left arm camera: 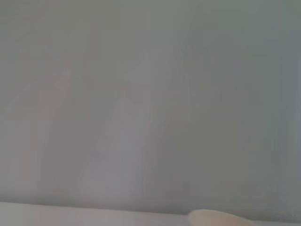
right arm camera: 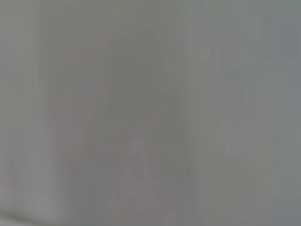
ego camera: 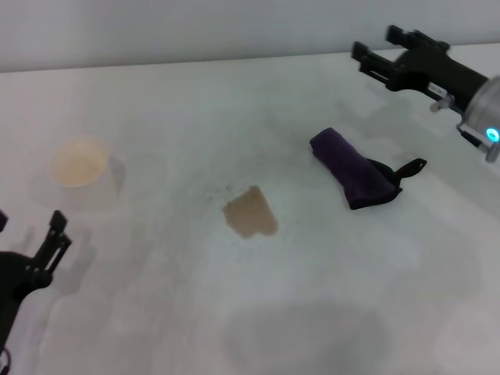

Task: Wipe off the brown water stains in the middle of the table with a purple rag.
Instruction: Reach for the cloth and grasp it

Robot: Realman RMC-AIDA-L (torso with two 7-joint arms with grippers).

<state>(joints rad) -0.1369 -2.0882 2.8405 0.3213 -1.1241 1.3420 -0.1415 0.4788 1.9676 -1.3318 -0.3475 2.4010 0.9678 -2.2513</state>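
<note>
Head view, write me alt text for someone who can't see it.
A small brown water stain sits mid-table, with a rolled purple rag lying untouched to its right. The open right gripper hovers beyond the rag, a cream paper cup stands far left, and the left gripper waits near the front-left corner.

The right gripper [ego camera: 377, 55] is held raised at the far right, fingers parted; the left gripper [ego camera: 31, 242] is kept low at the near left

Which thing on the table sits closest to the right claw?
The purple rag, just below the right claw; the brown stain and cup lie farther left.
</note>
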